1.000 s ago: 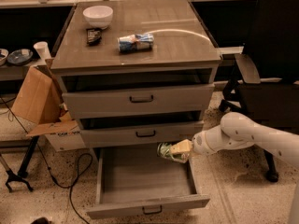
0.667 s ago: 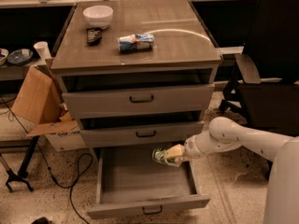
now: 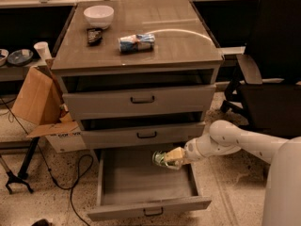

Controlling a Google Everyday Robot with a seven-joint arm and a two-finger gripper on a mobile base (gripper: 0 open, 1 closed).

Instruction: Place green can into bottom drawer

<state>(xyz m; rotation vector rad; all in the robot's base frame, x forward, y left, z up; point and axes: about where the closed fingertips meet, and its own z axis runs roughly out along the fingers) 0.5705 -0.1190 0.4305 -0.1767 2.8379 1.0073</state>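
Observation:
The green can (image 3: 161, 158) is held on its side in my gripper (image 3: 170, 157), which is shut on it. The gripper reaches in from the right and holds the can just above the right part of the open bottom drawer (image 3: 141, 182). The drawer is pulled out, its grey floor bare, with a small dark handle (image 3: 153, 213) on its front. The can's far side is hidden by my fingers (image 3: 175, 154).
On the cabinet top lie a blue and white can (image 3: 136, 42), a white bowl (image 3: 99, 16) and a small dark object (image 3: 94, 35). The two upper drawers are closed. A cardboard box (image 3: 40, 102) stands left, a black chair (image 3: 270, 74) right.
My gripper has moved left with the green can, from the drawer's right edge to further over the drawer's inside.

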